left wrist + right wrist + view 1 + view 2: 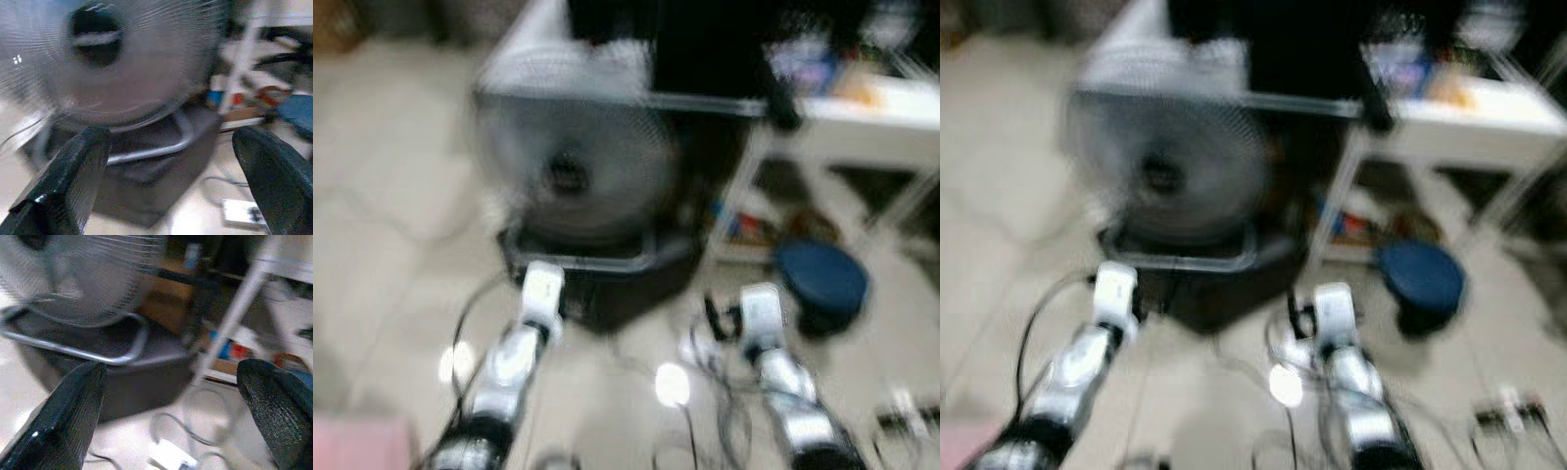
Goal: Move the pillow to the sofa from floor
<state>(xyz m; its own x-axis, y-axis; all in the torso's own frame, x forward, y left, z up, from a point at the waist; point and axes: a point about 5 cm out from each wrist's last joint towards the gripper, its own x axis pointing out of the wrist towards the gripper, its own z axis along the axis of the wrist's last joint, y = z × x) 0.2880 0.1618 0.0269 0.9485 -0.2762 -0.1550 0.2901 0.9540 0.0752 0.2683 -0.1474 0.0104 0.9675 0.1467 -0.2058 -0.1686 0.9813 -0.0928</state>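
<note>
Grey mesh is what dominates, a big round floor fan sitting on a dark base in the upper middle of the head views, with a white table at the upper right and a dark blue round thing on the floor under it, right of centre. Everything's smeared, so the robot's probably walking or turning.

Pillow-wise: honestly can't pick it out for sure. There's a pinkish patch cut off at the lower left corner of the left eye view that might be it, but it's too blurred and too cropped to call. No sofa I can make out either.

Both arms reach forward low in the frame. The left gripper has its fingers spread wide with nothing between them, just the fan beyond. Same for the right gripper, wide apart and empty, facing the fan base and some grey cables on the floor.

If that is the pillow, I'd guess it's light and squishy, not fragile, so it'll sag if pinched at a corner. Better to bite deep into an edge, or use both grippers from opposite sides. The floor cables look like a snag risk.
</note>
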